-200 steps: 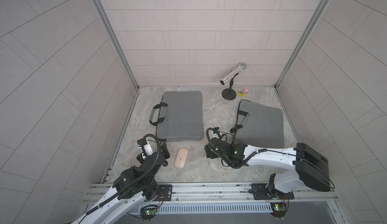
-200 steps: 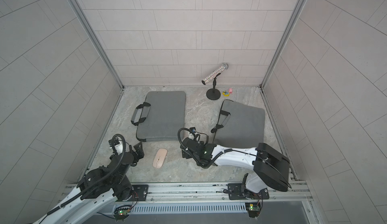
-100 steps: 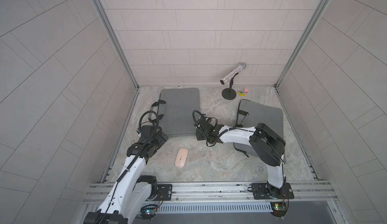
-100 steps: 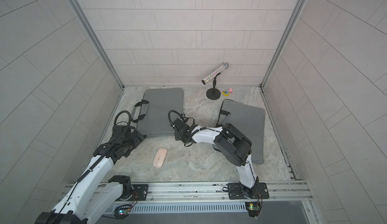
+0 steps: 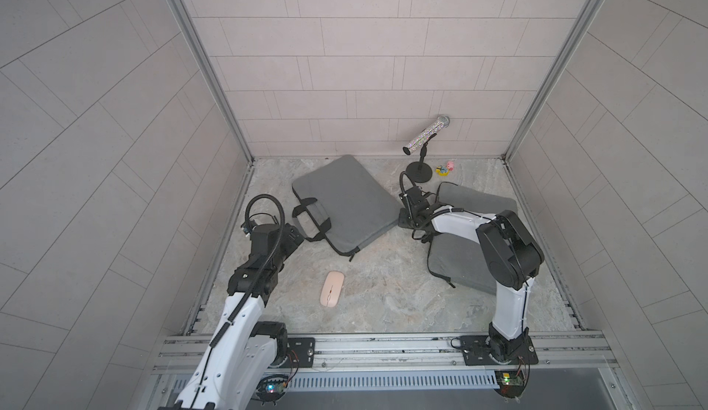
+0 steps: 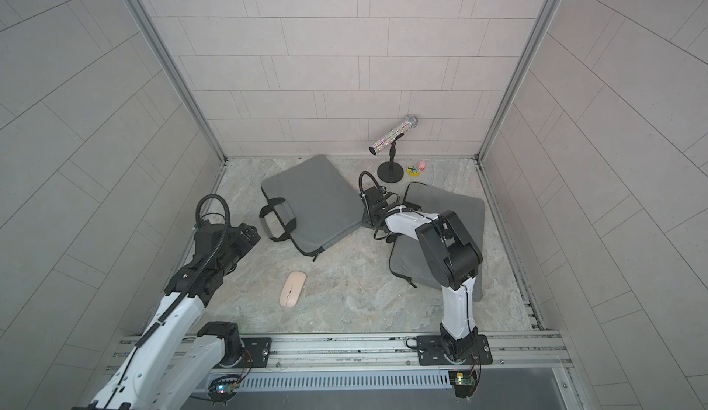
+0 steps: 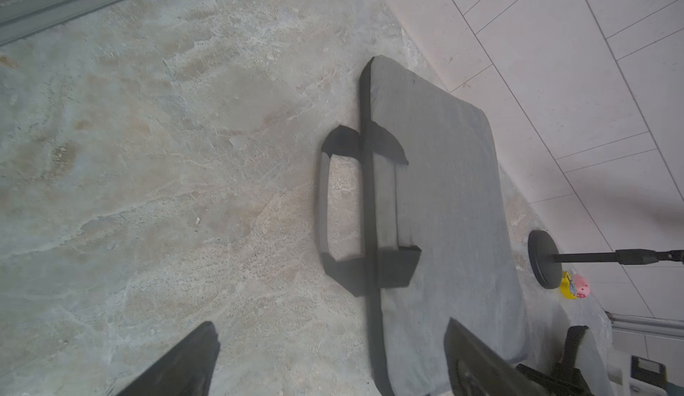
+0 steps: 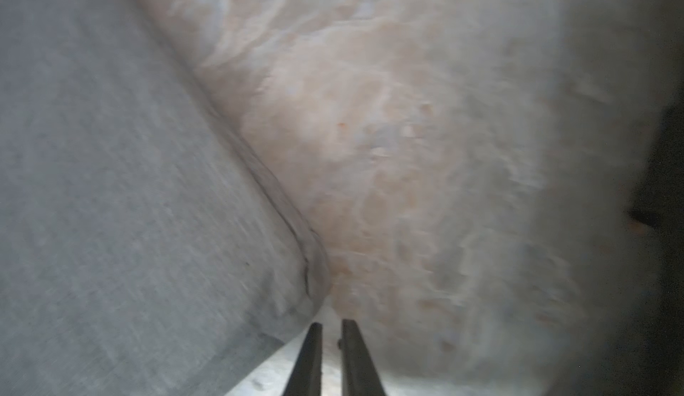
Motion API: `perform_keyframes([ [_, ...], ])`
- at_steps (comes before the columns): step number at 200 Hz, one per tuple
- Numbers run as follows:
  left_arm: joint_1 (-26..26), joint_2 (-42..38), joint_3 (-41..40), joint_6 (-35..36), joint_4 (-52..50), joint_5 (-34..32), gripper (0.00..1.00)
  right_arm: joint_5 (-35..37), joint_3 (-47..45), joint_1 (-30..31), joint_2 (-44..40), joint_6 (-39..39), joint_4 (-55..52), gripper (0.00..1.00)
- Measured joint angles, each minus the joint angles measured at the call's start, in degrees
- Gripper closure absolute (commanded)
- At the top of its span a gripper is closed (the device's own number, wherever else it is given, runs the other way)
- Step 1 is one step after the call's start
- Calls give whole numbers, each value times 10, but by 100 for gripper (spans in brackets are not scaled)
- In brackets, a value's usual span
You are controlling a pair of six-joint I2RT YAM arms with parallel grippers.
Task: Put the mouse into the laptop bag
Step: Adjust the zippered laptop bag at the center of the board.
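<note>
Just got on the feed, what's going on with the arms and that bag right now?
Nothing is held yet. The pink mouse lies alone on the floor, outside the gray laptop bag. The left gripper is wide open, facing the bag's handle without touching it. The right gripper, jaws only narrowly apart, sits at the bag's corner away from the handle, its arm reaching over a second gray bag.

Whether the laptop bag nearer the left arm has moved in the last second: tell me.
Yes. The laptop bag has turned counterclockwise in a top view; its near right corner swung closer to the fixed microphone stand.
</note>
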Motion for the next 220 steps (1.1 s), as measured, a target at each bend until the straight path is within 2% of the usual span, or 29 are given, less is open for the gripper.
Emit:
perform_keyframes([
  [13,0,21,0,4,10,5,1,8,-5,4,-16,-8,-19,45],
  [25,0,33,-3,8,22,10,0,21,-8,21,-43,-16,-34,38],
  [50,1,39,-15,10,55,27,0,44,-13,90,-120,-33,-44,37],
  [83,1,68,-17,13,89,62,0,59,-62,203,-192,-48,2,43],
  [102,1,82,-18,13,106,77,0,45,-95,253,-181,-56,26,44],
  [119,1,92,-18,13,119,88,0,30,-119,273,-154,-61,41,44],
  [171,1,105,-18,15,127,101,0,10,-130,288,-73,-83,63,45],
  [220,1,104,-18,18,126,99,0,12,-104,305,-42,-97,69,46],
])
